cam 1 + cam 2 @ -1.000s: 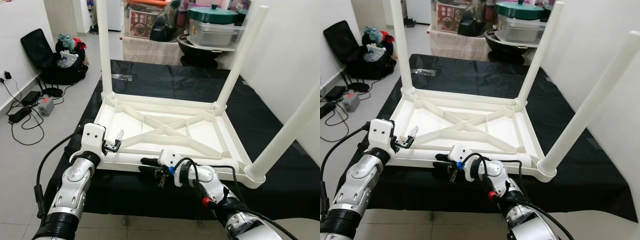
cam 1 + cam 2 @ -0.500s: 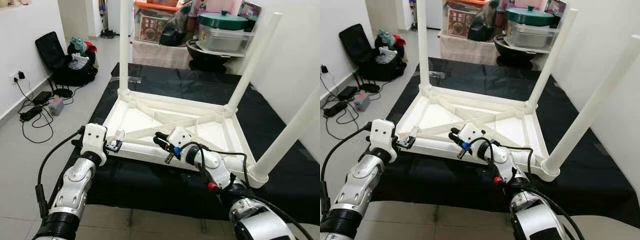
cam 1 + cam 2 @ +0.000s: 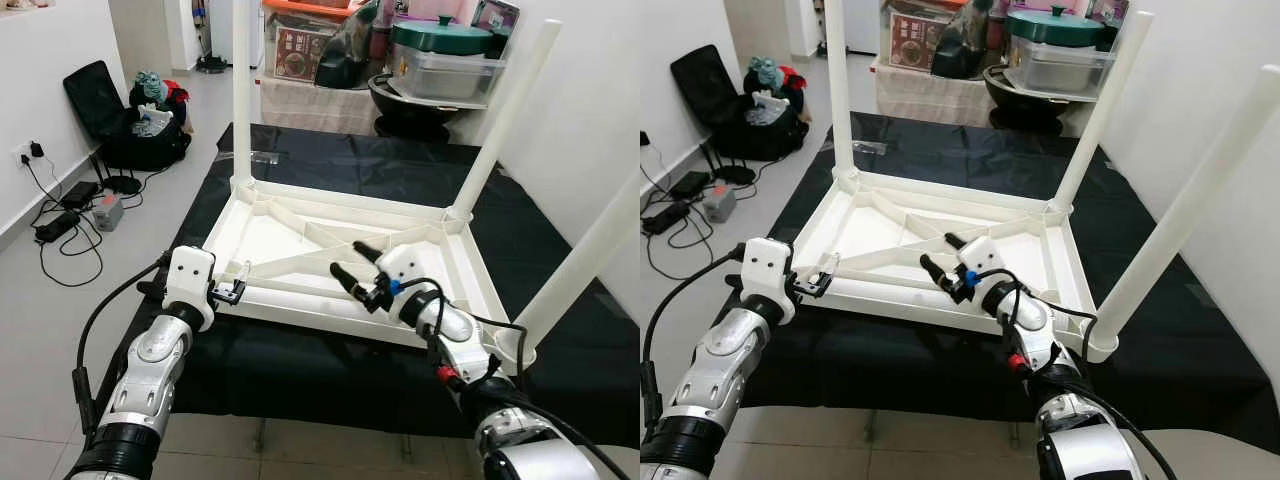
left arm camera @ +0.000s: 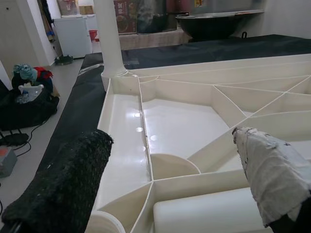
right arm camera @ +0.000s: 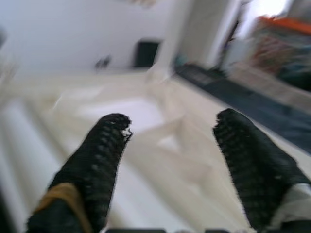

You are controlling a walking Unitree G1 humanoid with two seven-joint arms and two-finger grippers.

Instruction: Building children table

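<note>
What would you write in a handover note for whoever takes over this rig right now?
Left gripper: open, at the near left corner of the upturned table, which lies on a black mat.
Right gripper: open, fingers over the near middle of the frame, holding nothing.
Done: three legs stand fitted: far left, far right, near right.
Left: the fourth leg lies along the near edge by the left gripper, not yet upright.

Upturned white table [image 3: 300, 235] lies on black-covered platform [image 3: 330, 160].
</note>
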